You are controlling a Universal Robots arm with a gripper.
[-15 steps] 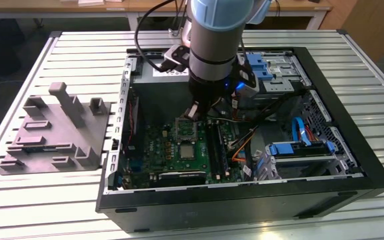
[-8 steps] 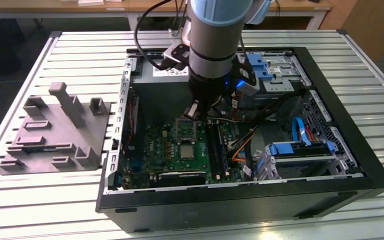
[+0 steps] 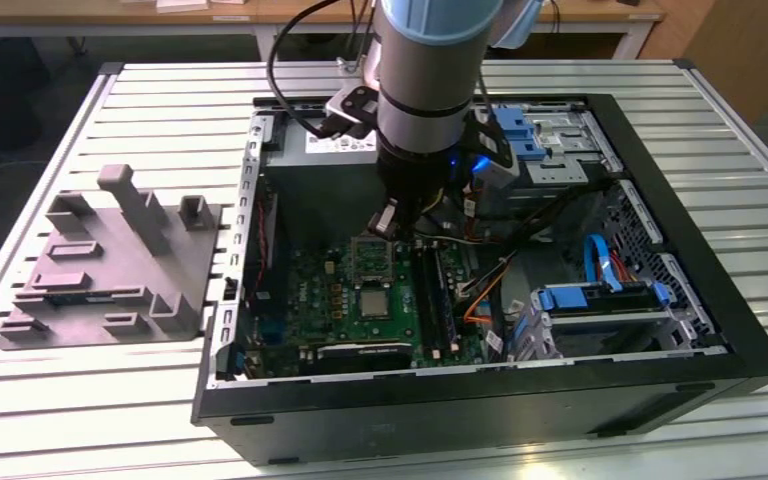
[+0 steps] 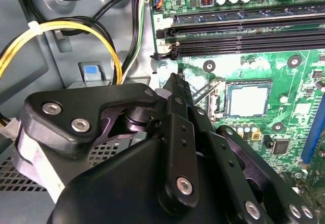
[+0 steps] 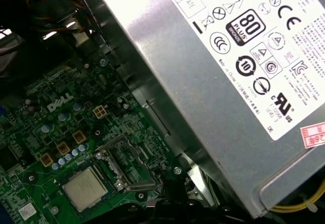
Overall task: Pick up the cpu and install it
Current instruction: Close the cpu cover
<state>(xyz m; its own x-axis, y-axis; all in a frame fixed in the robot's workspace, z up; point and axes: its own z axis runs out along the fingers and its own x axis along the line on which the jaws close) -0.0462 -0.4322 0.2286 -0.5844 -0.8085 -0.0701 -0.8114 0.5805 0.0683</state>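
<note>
The cpu is a small silvery square lying flat in its socket on the green motherboard inside the open computer case. In both wrist views the cpu sits seated, with the socket's metal frame hinged open beside it. My gripper hangs above the board, a short way from the cpu toward the back of the case. In the second wrist view the gripper comes to one narrow tip, shut, with nothing in it.
A grey power supply box with a white label stands close beside the gripper. Memory slots and yellow cables lie near the socket. Blue drive brackets fill the case's right. A grey moulded tray sits on the slatted table.
</note>
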